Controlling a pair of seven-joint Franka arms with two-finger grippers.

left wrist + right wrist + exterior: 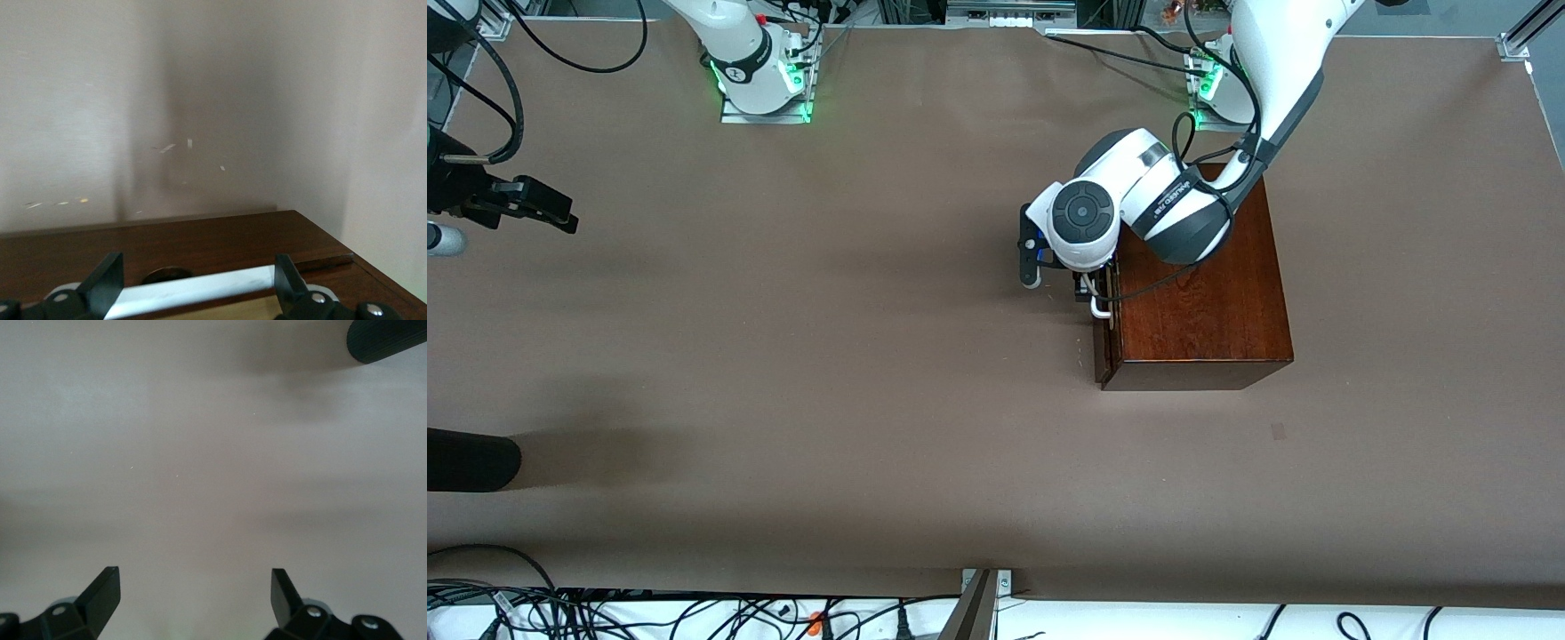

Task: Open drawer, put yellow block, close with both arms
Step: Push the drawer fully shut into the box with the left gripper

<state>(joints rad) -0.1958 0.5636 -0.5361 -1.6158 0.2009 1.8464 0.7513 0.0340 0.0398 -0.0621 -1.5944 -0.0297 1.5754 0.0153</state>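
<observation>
two open fingers of the left gripper (193, 283) straddle the white handle (200, 288) of the drawer (1103, 333), spread wide to either side of the bar and not clamped on it. the drawer front looks at most a crack out of the dark wooden box (1200, 293), though the arm's wrist hides much of it from above. the right gripper (193, 597) hangs open over bare table (827, 400) at the right arm's end, waiting. no yellow block shows in any view. judging by this, the task looks all but done: no block is left on the table and the drawer is about shut.
</observation>
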